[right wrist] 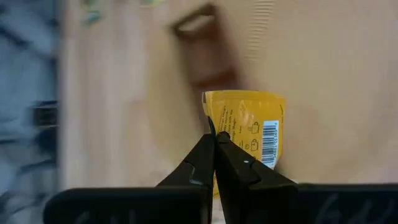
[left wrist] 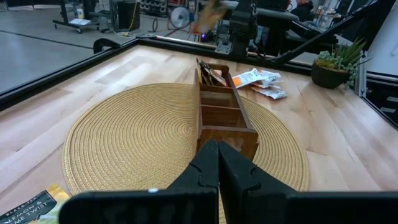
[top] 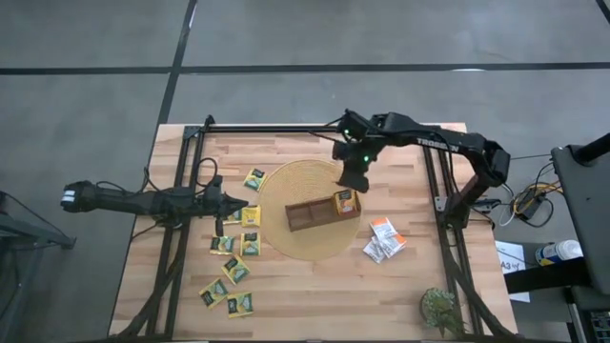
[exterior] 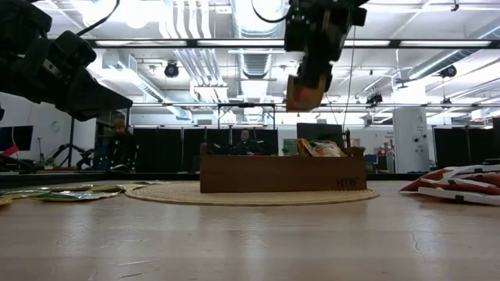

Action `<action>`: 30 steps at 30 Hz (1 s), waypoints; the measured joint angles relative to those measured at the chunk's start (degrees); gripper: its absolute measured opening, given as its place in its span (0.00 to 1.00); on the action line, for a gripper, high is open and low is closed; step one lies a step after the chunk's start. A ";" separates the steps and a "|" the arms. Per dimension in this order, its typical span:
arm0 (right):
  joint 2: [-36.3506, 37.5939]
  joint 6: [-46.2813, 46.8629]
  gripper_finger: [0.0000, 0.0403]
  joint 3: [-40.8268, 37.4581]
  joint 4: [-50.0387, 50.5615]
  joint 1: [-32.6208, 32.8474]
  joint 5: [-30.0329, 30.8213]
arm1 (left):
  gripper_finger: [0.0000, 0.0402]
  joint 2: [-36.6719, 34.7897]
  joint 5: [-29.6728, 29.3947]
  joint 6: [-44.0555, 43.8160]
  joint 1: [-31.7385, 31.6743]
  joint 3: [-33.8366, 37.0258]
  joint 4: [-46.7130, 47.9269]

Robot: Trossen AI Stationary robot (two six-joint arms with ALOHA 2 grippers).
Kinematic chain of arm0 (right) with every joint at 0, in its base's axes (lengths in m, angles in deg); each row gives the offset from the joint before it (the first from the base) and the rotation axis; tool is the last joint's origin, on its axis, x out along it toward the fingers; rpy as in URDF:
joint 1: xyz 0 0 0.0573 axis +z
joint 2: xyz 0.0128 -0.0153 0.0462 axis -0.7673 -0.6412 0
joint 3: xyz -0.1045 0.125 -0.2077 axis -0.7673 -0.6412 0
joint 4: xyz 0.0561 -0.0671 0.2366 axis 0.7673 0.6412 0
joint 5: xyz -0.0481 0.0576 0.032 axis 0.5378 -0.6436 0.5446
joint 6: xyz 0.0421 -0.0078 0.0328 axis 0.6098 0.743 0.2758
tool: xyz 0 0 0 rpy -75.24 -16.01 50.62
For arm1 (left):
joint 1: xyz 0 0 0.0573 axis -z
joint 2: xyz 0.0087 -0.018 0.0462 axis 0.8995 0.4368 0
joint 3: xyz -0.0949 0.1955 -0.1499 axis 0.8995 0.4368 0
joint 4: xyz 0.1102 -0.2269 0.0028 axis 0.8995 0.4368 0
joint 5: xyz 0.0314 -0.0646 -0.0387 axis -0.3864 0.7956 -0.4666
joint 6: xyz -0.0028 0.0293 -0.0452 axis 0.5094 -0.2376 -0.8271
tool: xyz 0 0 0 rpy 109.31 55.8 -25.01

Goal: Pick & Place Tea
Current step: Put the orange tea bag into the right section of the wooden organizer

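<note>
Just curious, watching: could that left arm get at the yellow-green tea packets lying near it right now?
Probably yes. The left gripper hovers with its fingers shut and empty right by the yellow-green tea packets, which lie uncovered on the table. The right gripper is away over the wooden tray.

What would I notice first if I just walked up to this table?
Probably the right gripper high above the wooden tray, pinching a yellow tea packet in the air. The tray sits on a round woven mat in the middle of the table, with tea already in one end compartment. Yellow-green packets lie scattered by the left gripper, white-and-orange ones on the right side.
</note>
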 joint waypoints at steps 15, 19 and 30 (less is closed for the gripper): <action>-8.05 -0.87 0.02 -3.06 1.62 5.62 -9.36 | 0.00 0.01 0.00 0.00 0.01 0.00 0.00; -9.38 -1.05 0.02 -5.03 1.62 5.28 -9.30 | 0.00 0.01 0.00 -0.01 0.00 -0.01 0.01; -10.12 -3.10 0.02 -7.59 1.63 3.65 -0.32 | 0.00 0.06 0.00 0.00 0.00 0.00 0.00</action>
